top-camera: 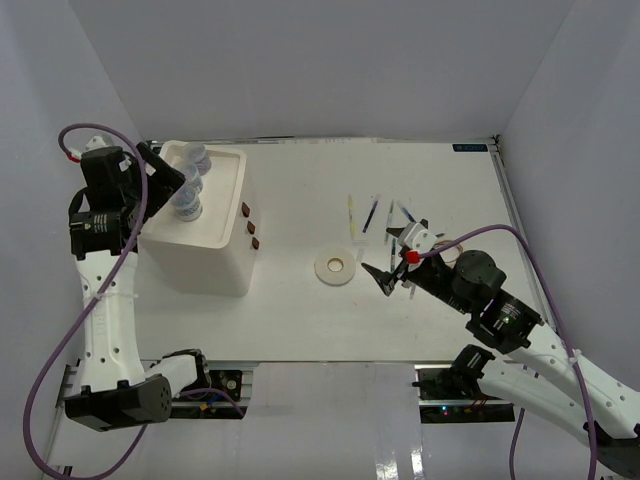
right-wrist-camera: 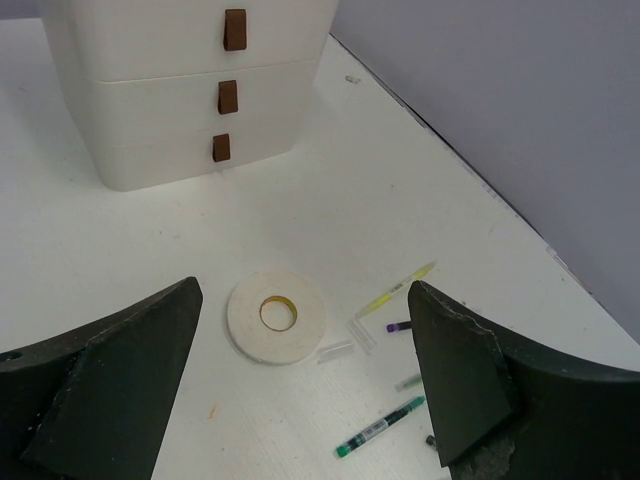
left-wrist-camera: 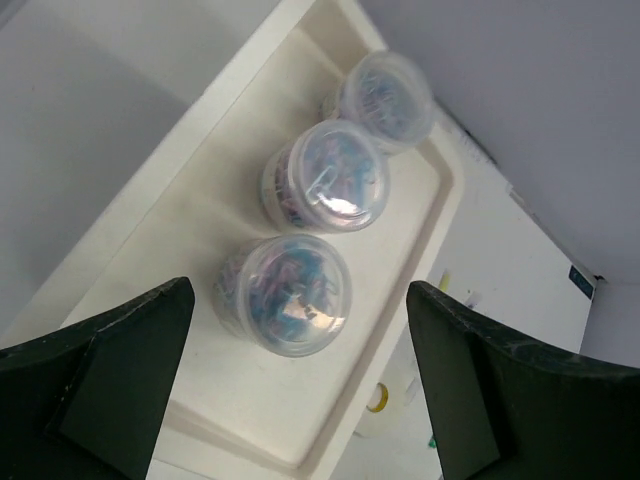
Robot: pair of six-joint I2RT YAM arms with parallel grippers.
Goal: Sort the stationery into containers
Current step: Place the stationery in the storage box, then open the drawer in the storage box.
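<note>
Showing the L gripper (left-wrist-camera: 300, 296) over the tray (left-wrist-camera: 190, 250) on top of the box (top-camera: 215, 262), jaws wide apart and gripping nothing. 3 jars (left-wrist-camera: 328, 178) stand upright in a row in the tray, lids on; the nearest sits btwn the open jaws, apparently untouched. The jar part looks unfinished, so the L arm's best next step is probably to grip a jar, jaws kept wide until then, so neither finger clips the near jar.

R gripper (top-camera: 385, 253) hovers above the table (top-camera: 300, 310), jaws also apart and empty. Tape (right-wrist-camera: 250, 325) lies flat just below it; pens (right-wrist-camera: 380, 428) are scattered beside it, incl. a yellow one (right-wrist-camera: 400, 285). All 3 drawers (right-wrist-camera: 228, 97) appear closed, so one likely needs pulling by its knob first. For flat tape, a pinch across rim and hole prob. holds better than a grab at the outer edge.
</note>
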